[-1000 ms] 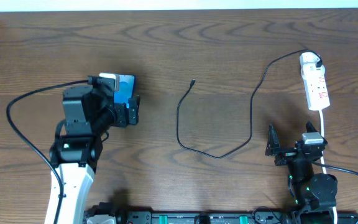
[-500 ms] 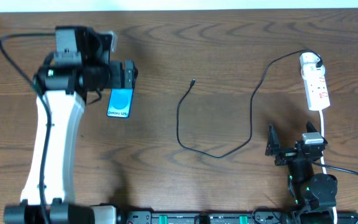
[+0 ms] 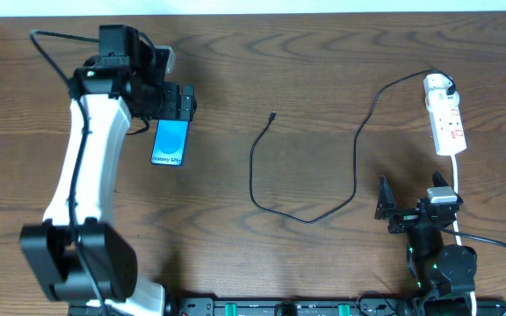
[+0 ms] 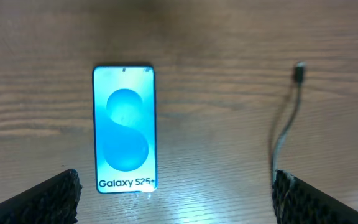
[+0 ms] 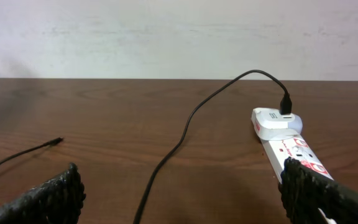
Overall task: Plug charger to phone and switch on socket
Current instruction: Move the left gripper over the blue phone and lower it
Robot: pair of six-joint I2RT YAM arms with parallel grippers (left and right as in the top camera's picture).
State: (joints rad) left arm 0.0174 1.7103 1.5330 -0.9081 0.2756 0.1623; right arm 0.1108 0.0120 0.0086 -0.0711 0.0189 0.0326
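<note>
The phone [image 3: 169, 143] lies flat on the table with its blue screen up, and it is in the left half of the left wrist view [image 4: 124, 127]. My left gripper [image 3: 176, 105] hovers open and empty just beyond its far end, touching nothing [image 4: 176, 205]. The charger cable [image 3: 306, 217] snakes across the middle of the table. Its loose connector tip [image 3: 273, 115] lies right of the phone [image 4: 299, 71]. Its white plug [image 3: 438, 85] sits in the socket [image 3: 447, 125] at the far right. My right gripper [image 3: 411, 200] is open and empty, short of the socket [image 5: 291, 149].
The socket's white lead [image 3: 458, 189] runs down past my right arm. Thick black robot cable loops by the left arm [image 3: 51, 48]. The table's far edge meets a white wall [image 5: 179, 37].
My left arm has stretched out towards the far side and moved off the phone. The phone now lies uncovered, in the same place as before. The right arm has not moved.
</note>
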